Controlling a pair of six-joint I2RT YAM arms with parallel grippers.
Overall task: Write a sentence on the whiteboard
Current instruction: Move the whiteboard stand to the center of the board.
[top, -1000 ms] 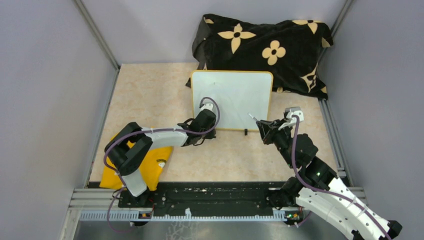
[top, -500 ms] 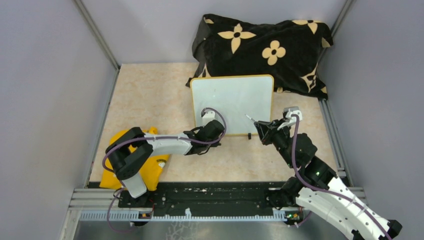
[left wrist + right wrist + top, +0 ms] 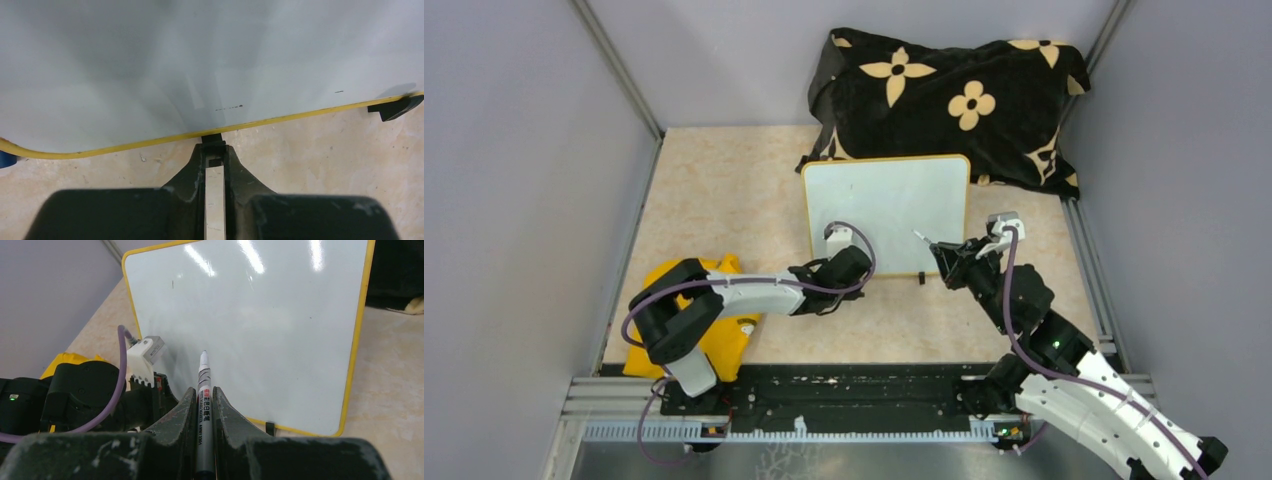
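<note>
Two hands share this: the right hand point(image 3: 204, 392) clamps the marker point(image 3: 203, 370), tip just short of the whiteboard point(image 3: 889, 205), which stands before the flowered cloth point(image 3: 954, 90). The left hand point(image 3: 214, 150), nearly closed at the whiteboard's lower rim (whether it grips anything is unclear), should brace it. Press lightly.

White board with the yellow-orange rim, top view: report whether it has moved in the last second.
Yes. The white rectangular whiteboard with its yellow-orange rim slid down the view, away from the black flowered cloth behind it.
</note>
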